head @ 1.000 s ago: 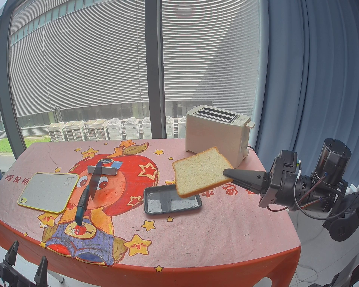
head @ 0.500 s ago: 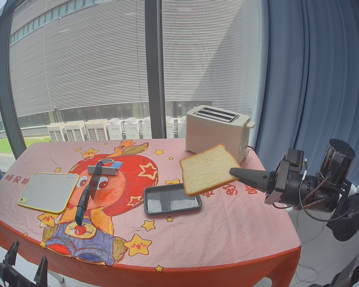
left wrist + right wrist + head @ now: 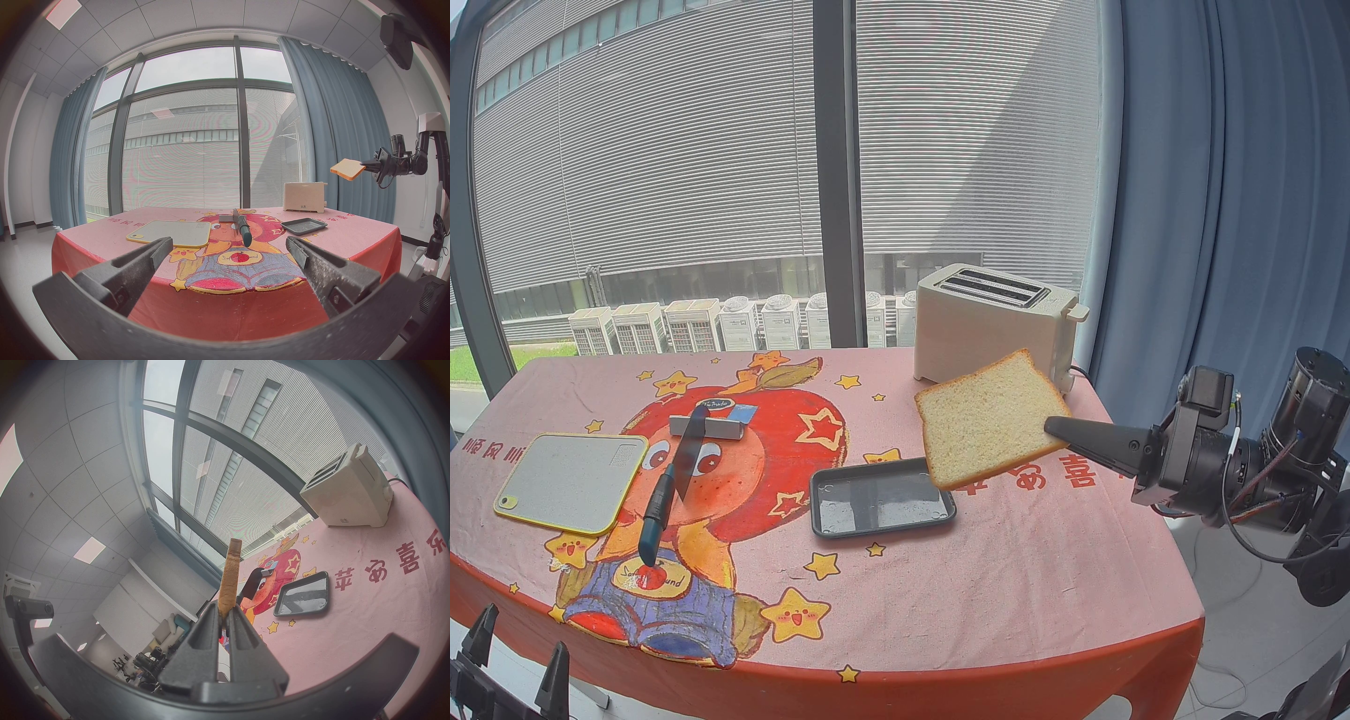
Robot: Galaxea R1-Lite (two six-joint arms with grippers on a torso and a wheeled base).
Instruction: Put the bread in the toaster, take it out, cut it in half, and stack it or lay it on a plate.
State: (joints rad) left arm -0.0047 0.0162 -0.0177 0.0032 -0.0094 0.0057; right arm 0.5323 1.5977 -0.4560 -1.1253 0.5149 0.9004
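My right gripper [image 3: 1052,429] is shut on one edge of a slice of bread [image 3: 986,419], holding it in the air in front of the cream toaster [image 3: 994,323] and above the right end of the dark tray [image 3: 881,499]. In the right wrist view the bread [image 3: 230,576] stands edge-on between the fingers [image 3: 206,636], with the toaster [image 3: 349,489] and tray [image 3: 303,595] beyond. My left gripper [image 3: 225,267] hangs open off the table's near edge, empty. A knife [image 3: 671,478] lies with its blade on a small grey rest [image 3: 708,427].
A pale cutting board [image 3: 572,481] with a yellow-green rim lies at the table's left. The window stands behind the table and a blue curtain [image 3: 1228,187] hangs to the right of the toaster. The table's front edge [image 3: 872,689] is draped in orange-red cloth.
My right gripper has drawn back to the right and slightly up with the bread, which now hangs nearer the toaster's front. The left arm has stayed put.
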